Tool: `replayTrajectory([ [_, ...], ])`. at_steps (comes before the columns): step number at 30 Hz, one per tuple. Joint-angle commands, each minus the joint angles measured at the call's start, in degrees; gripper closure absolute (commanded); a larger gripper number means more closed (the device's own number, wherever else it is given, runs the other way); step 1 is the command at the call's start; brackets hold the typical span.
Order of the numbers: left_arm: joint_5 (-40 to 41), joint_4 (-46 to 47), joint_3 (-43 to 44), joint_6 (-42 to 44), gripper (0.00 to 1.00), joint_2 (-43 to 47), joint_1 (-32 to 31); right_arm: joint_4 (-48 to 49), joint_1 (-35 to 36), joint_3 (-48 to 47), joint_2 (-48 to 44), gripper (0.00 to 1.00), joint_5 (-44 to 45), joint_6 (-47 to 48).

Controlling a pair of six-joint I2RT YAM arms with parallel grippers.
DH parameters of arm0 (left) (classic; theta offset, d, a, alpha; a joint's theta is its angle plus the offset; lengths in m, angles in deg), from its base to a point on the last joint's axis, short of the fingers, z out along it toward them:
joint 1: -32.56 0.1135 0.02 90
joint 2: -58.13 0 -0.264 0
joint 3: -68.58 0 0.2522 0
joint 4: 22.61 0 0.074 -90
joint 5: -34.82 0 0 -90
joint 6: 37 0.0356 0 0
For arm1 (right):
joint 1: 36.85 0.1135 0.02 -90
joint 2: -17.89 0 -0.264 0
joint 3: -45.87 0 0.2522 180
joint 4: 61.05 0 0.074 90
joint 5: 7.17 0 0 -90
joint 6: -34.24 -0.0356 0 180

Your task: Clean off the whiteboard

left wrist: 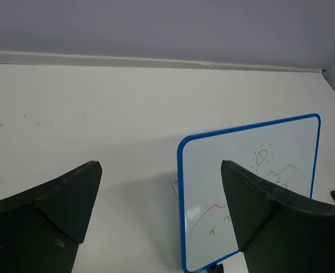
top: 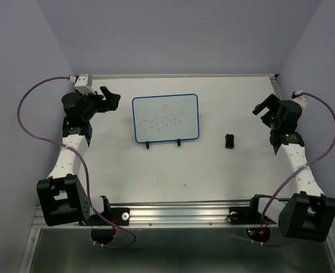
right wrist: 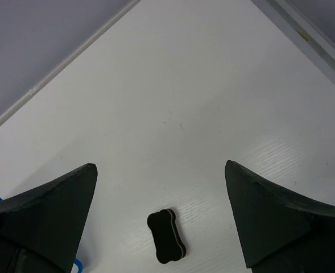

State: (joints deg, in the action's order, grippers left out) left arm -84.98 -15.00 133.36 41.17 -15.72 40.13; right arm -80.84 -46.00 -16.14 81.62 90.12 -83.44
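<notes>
1. Surveying from above, I find the board (top: 165, 118) standing on its two black feet (top: 148, 145) left of mid-table. Its face is turned toward the arm bases, so the red scribbles (top: 164, 120) can be wiped from the near side.
2. The eraser (top: 230, 141) lies flat on the table (top: 213, 176), right of the board and apart from it. It is nearer the right arm, so I judge that arm should fetch it.
3. The left gripper (left wrist: 160, 182) hovers near the board's left edge with its jaws spread wide and nothing between them. I read this position as suited to bracing, since a light board on small feet may slide or tip under a wipe.
4. The right gripper (right wrist: 161, 170) is equally wide open and empty. It hangs above the table, and in its wrist view the eraser sits low between the fingers (right wrist: 59, 205), not yet touched.
5. No mark is erased yet, so I judge the step in hand to be picking up the eraser.
6. The eraser is small and low, so I would descend squarely and close across its narrow waist, or the block may skid away.
</notes>
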Motion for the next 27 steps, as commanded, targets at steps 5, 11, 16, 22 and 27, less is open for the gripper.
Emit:
replayTrajectory([
  [5,-4.64,2.01,-1.72,3.65,0.01,1.95,1.30,1.71,0.01,-1.06,-2.11,0.00,-3.06,1.84],
  [11,-17.45,6.05,-4.62,9.11,0.01,-0.07,2.09,4.00,0.01,0.70,-2.55,0.00,-12.47,3.60],
  [16,-30.55,10.88,-4.09,8.59,0.01,-5.60,3.59,4.70,0.01,1.49,-3.69,0.00,-14.67,4.04],
  [22,-38.92,12.12,-0.67,8.32,0.01,-14.91,3.50,4.70,0.01,2.02,-3.96,0.00,-15.55,4.04],
  [27,-42.88,13.61,4.34,7.27,0.01,-21.42,3.24,4.79,0.01,1.58,-3.78,0.00,-17.39,4.13],
])
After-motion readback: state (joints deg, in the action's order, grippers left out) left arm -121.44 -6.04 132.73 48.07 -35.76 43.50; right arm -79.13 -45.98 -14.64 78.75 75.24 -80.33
